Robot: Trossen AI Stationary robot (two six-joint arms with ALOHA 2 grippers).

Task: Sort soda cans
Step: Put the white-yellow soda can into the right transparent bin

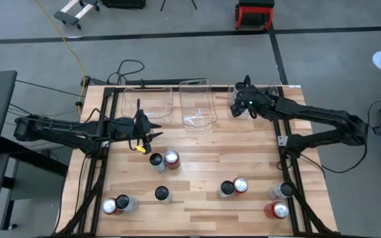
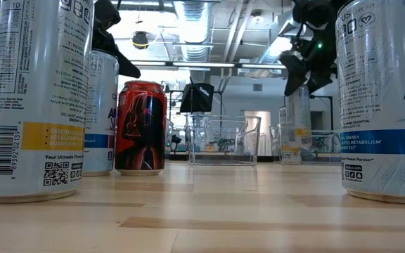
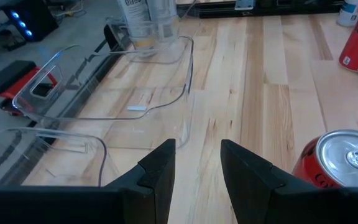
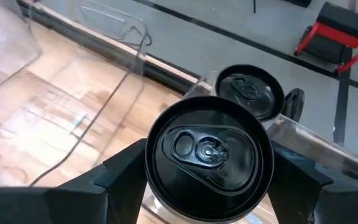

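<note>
Partly hidden, dark-topped can (image 4: 209, 154) between right gripper (image 4: 207, 186) jaws over bin (image 4: 316, 140)

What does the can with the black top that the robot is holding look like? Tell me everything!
The can with the black top is round and metal-looking, with a dark lid, a raised rim and a closed pull tab. It stands upright between the two dark fingers of the right tool, which grip its sides. It is at the table's far right corner, over a clear plastic bin where another dark-topped can already stands just behind it. Its side is hidden from above; whether its base touches the bin cannot be told.
</note>
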